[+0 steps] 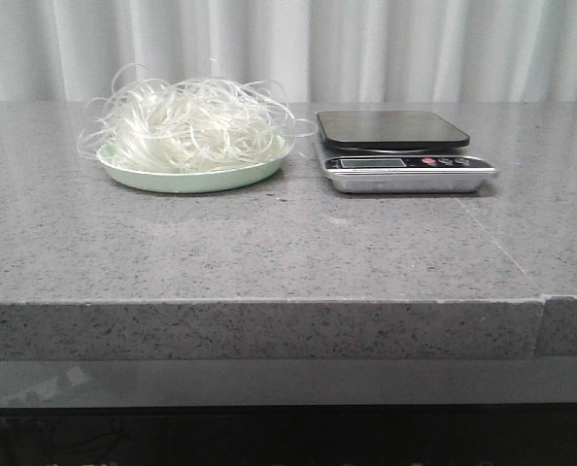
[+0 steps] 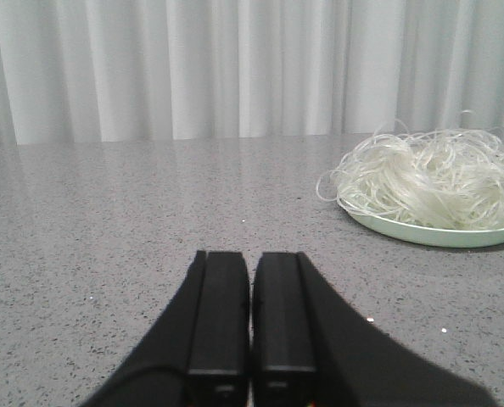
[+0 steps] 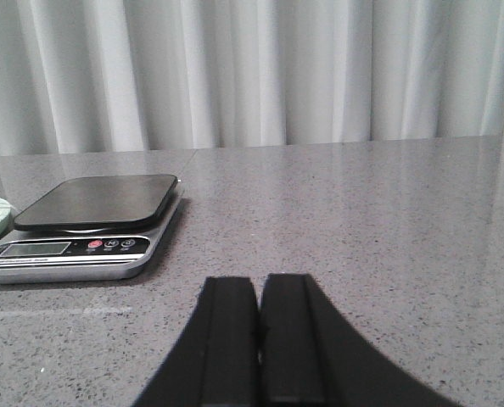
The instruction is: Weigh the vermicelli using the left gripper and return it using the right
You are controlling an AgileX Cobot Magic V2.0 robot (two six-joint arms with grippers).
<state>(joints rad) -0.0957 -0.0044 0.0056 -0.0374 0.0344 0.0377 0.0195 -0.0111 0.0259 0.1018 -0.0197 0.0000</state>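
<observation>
The vermicelli (image 1: 186, 121), a fluffy tangle of thin white strands, lies on a pale green plate (image 1: 186, 180) at the left of the table. It also shows in the left wrist view (image 2: 430, 178), off to one side of my left gripper (image 2: 251, 259), which is shut and empty, low over the bare table. A silver kitchen scale with a black platform (image 1: 392, 128) stands to the right of the plate. In the right wrist view the scale (image 3: 95, 203) is ahead and to one side of my right gripper (image 3: 259, 284), shut and empty. Neither gripper shows in the front view.
The grey speckled table (image 1: 269, 243) has its front edge near the camera and a seam at the right. White curtains (image 1: 366, 49) hang behind the table.
</observation>
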